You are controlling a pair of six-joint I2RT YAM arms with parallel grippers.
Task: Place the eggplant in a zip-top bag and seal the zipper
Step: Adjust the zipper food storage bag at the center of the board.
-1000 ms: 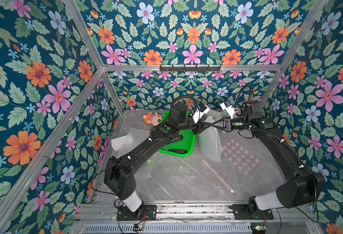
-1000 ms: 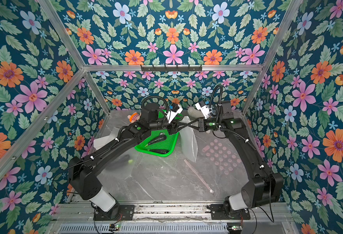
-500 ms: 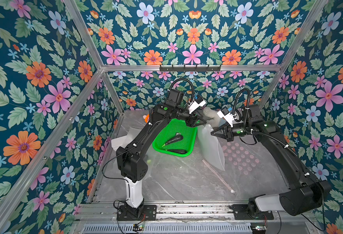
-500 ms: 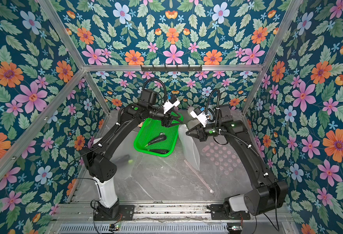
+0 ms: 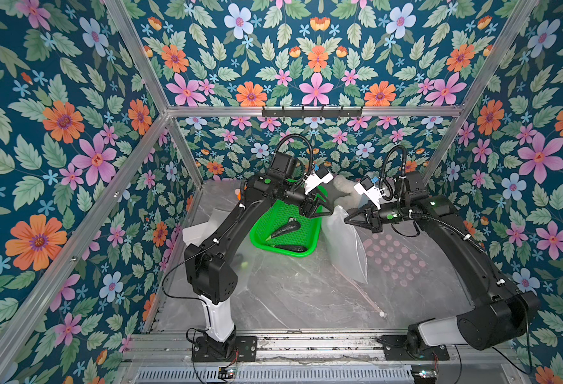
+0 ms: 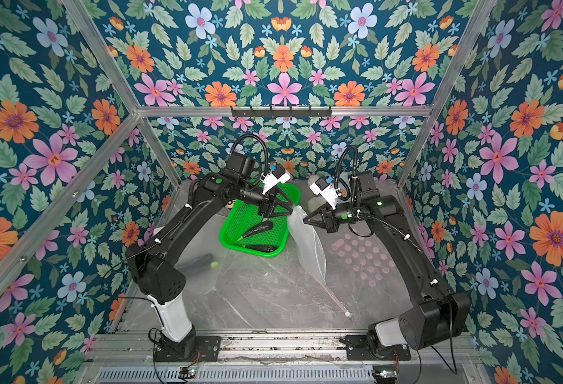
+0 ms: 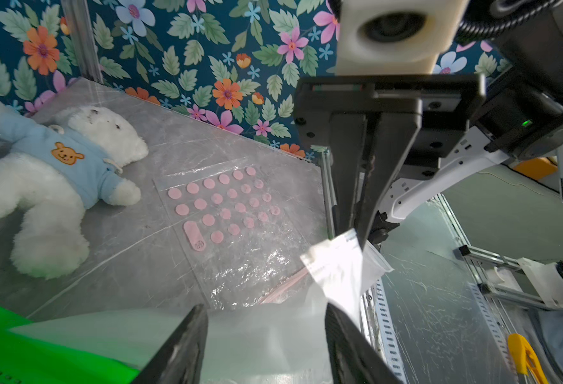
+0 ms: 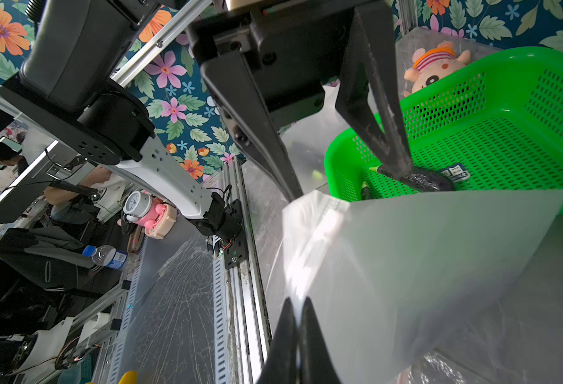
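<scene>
The translucent zip-top bag [image 5: 345,246] [image 6: 306,246] is half lifted, and its pink-dotted part [image 7: 227,202] lies flat on the table. My right gripper [image 5: 345,220] [image 8: 296,301] is shut on the bag's raised edge. My left gripper [image 5: 321,212] [image 7: 263,307] is open at the bag's top corner, with the plastic sheet showing between its fingers. The pink zipper [image 5: 370,301] runs toward the front and ends at a white slider [image 6: 347,313]. A dark eggplant [image 5: 285,228] [image 8: 423,179] lies in the green basket [image 5: 257,242], and a second eggplant [image 5: 290,248] lies by its front rim.
A white teddy in a blue shirt [image 7: 57,173] lies at the back of the table. A pink plush toy [image 8: 433,69] sits behind the basket. At the left, a dark oblong thing [image 6: 197,261] lies under more clear plastic, next to a white box [image 5: 197,232].
My left arm has folded up higher, and its gripper has moved level to the bag's top corner with the jaws a little wider. My right gripper kept its hold and drew slightly apart from the left.
</scene>
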